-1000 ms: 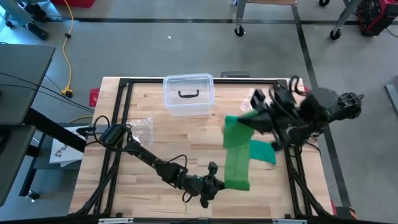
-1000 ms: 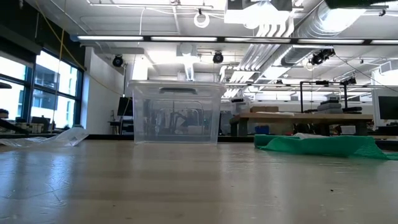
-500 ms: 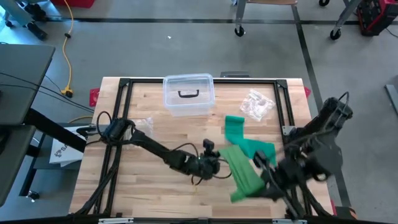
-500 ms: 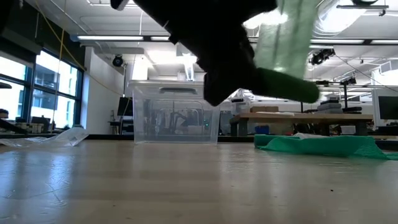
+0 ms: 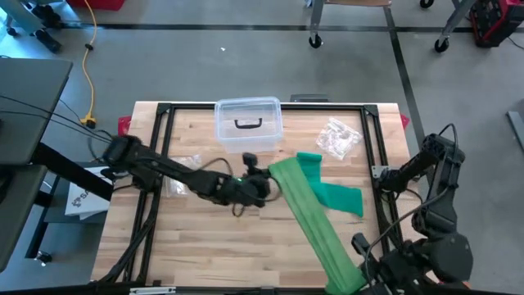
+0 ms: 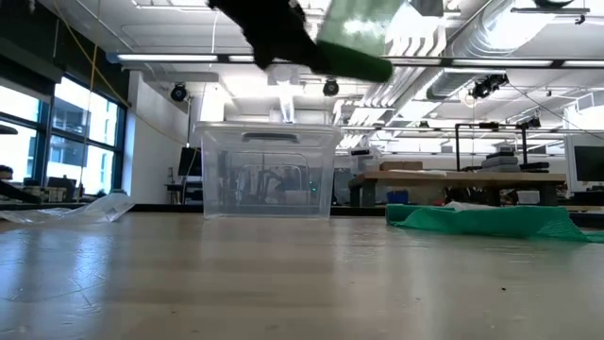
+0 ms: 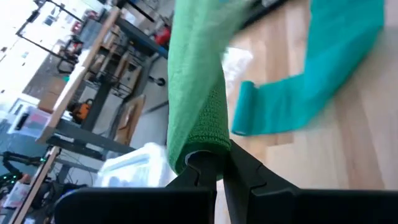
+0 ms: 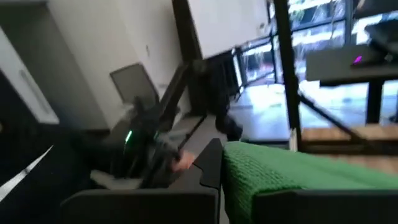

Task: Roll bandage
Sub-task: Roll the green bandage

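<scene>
High view shows the left tool [image 5: 264, 182] pinched on one end of the green bandage [image 5: 307, 213] near the clear box [image 5: 248, 123]; the right tool [image 5: 360, 274] grips the other end off the surface's [image 5: 205, 238] near edge. Rolling well probably means keeping the strip taut and edges aligned. The left tool's tips sit hidden under cloth; a second teal strip [image 5: 340, 197] lies beneath

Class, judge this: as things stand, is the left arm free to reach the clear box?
Probably not: though the box sits close with nothing between, the left fingers are shut on the green bandage, stretched to the right gripper.
</scene>
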Controlling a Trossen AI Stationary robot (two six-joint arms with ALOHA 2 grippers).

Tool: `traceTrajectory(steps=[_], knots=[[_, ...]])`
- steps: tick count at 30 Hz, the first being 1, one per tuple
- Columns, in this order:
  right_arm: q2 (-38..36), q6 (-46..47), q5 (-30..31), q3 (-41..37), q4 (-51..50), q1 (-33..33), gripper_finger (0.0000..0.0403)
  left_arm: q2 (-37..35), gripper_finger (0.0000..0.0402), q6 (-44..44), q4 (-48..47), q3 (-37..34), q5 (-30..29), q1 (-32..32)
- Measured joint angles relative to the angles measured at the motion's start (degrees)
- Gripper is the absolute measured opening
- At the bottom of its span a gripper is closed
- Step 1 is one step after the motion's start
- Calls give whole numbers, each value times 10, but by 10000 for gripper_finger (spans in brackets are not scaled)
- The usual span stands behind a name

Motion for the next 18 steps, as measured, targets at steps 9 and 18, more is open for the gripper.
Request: traceTrajectory(steps=[9,18], knots=[[29,11,-50,1,-21,-4,0,-122,1,11,19,-53,-26,-1],[38,6,-30,1,-40,-4,0,-135,1,17,26,-52,-51,-11]])
